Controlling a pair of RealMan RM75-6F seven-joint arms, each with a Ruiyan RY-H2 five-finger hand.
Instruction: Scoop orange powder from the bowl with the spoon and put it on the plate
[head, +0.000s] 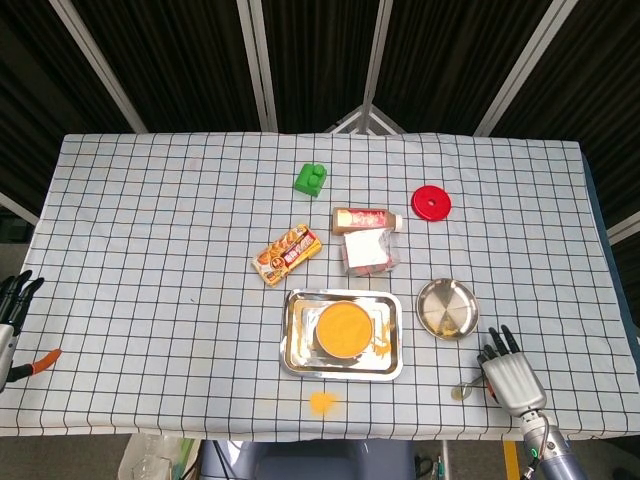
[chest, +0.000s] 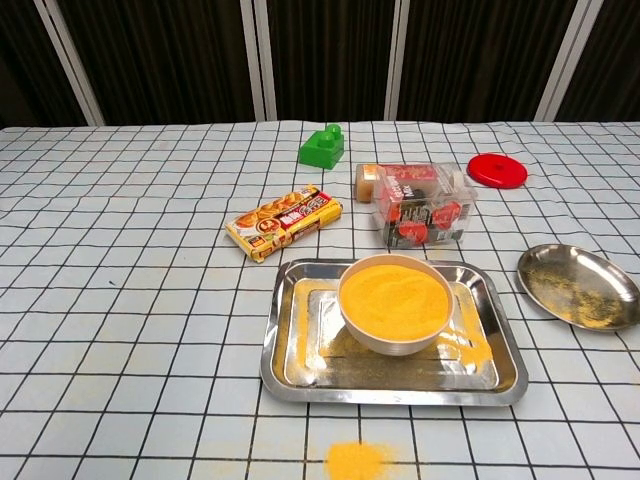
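Both hands hang empty, fingers apart: right hand (head: 510, 376) beside the spoon (head: 464, 390), left hand (head: 12, 305) off-table.

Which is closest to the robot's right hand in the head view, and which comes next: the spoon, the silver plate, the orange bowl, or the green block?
From the right hand:
1. Spoon, right beside it near the table's front edge.
2. Silver plate, just behind the hand.
3. Orange bowl, in the tray toward the middle.
4. Green block, far back.

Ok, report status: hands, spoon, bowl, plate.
Both hands open. Spoon on table beside right hand. Bowl full, plate lightly dusted. Nothing blocking.
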